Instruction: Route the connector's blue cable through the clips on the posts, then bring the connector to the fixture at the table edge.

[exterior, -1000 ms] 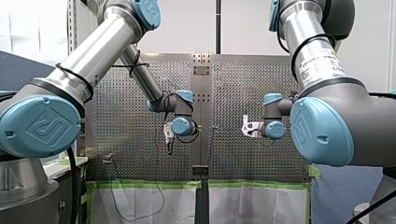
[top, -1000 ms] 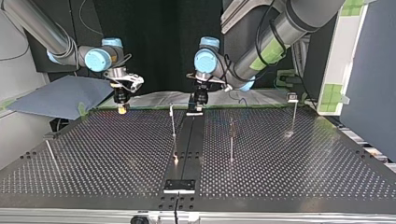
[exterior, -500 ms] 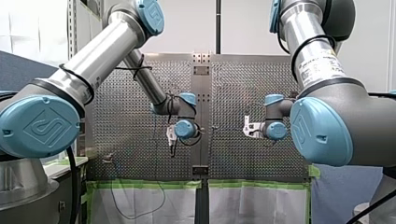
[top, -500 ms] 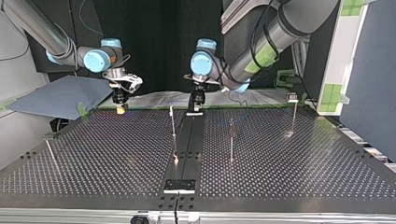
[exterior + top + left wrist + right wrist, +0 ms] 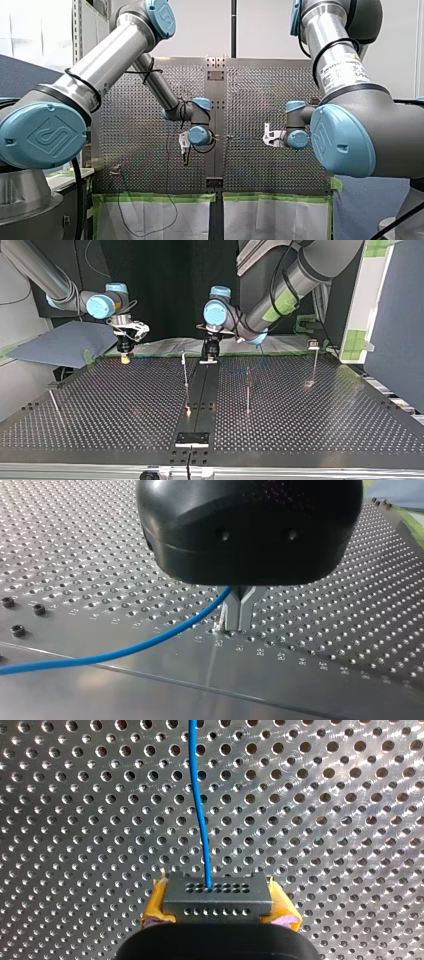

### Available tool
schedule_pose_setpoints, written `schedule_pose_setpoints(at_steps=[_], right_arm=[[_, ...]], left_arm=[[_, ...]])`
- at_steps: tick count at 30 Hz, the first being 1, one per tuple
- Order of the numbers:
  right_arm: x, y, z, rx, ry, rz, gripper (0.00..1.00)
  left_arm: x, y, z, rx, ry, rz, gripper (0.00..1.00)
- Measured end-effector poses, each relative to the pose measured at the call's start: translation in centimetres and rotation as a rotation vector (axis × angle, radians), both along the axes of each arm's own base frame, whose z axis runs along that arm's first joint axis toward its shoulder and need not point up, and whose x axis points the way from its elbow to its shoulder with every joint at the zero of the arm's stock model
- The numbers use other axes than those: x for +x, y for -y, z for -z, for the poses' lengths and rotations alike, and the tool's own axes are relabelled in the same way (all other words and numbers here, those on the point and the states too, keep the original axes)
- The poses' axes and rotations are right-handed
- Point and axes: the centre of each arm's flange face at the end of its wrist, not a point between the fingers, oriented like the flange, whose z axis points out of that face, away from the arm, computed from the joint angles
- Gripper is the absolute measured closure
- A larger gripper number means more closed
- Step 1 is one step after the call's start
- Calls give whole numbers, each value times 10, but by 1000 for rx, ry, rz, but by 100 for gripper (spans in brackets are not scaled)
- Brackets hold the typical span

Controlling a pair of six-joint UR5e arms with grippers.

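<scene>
Top view is showing my right tool (image 5: 125,358), pinching the connector (image 5: 217,896) in its yellow pads (image 5: 156,903), sliding further from my left tool (image 5: 208,358), pressed together on the blue cable (image 5: 125,652) down by the desk (image 5: 325,410), so the cable is getting pulled straight for the posts (image 5: 247,390).

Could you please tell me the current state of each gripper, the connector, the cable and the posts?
Left gripper: shut on cable
Right gripper: shut on connector
Connector: clamped between yellow pads
Cable: plugged into connector
Posts: upright
</scene>
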Motion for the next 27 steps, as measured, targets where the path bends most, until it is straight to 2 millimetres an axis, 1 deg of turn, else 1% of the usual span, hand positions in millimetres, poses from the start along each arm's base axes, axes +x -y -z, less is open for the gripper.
schedule_pose_setpoints(at_steps=[12,19,27], right_arm=[[-4,7,-3,-10,6,12,100],[-5,10,-4,-13,8,16,100],[-11,19,-8,-25,13,39,100]], left_arm=[[15,-2,-12,-7,11,-13,100],[20,-4,-14,-10,14,-12,100],[29,-9,-18,-14,18,-17,100]])
